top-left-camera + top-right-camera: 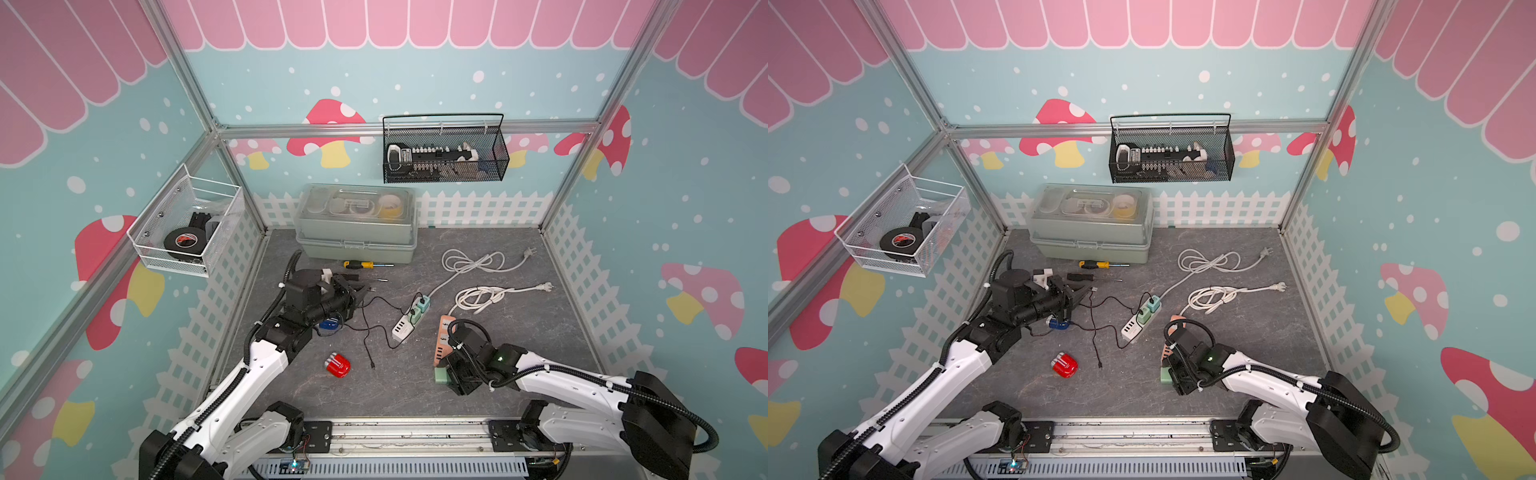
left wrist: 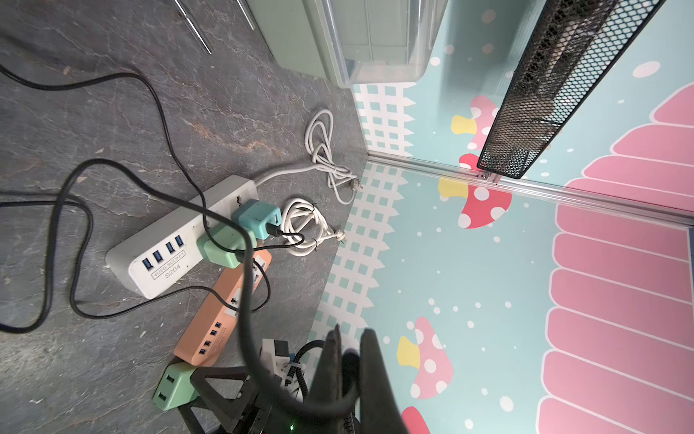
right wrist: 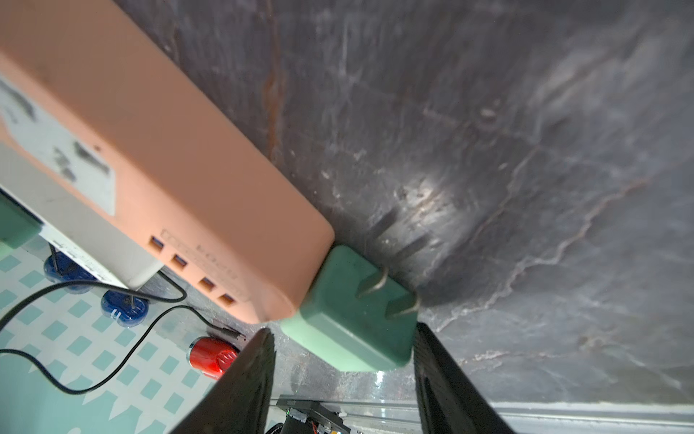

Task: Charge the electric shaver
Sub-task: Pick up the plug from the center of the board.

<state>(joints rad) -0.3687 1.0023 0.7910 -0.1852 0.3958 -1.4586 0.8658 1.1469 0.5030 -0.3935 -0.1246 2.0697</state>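
The red electric shaver (image 1: 337,365) (image 1: 1064,364) lies on the grey table in front of my left arm; its end also shows in the right wrist view (image 3: 212,357). A thin black cable (image 1: 365,332) runs from the adapters on the white power strip (image 1: 403,330) (image 2: 169,248), and its loose plug end lies right of the shaver. My left gripper (image 1: 362,291) (image 2: 351,334) is shut on this cable above the table. My right gripper (image 1: 451,376) (image 3: 343,328) is open around a loose green adapter (image 1: 440,375) (image 3: 353,312) that lies prongs sideways at the end of the orange power strip (image 1: 444,336) (image 3: 150,169).
A green toolbox (image 1: 355,222) stands at the back, with a yellow-handled screwdriver (image 1: 361,264) in front of it. Two coiled white cords (image 1: 478,262) (image 1: 482,295) lie at the back right. A blue round object (image 1: 330,324) sits under my left arm. Wire baskets (image 1: 444,151) (image 1: 187,228) hang on the walls.
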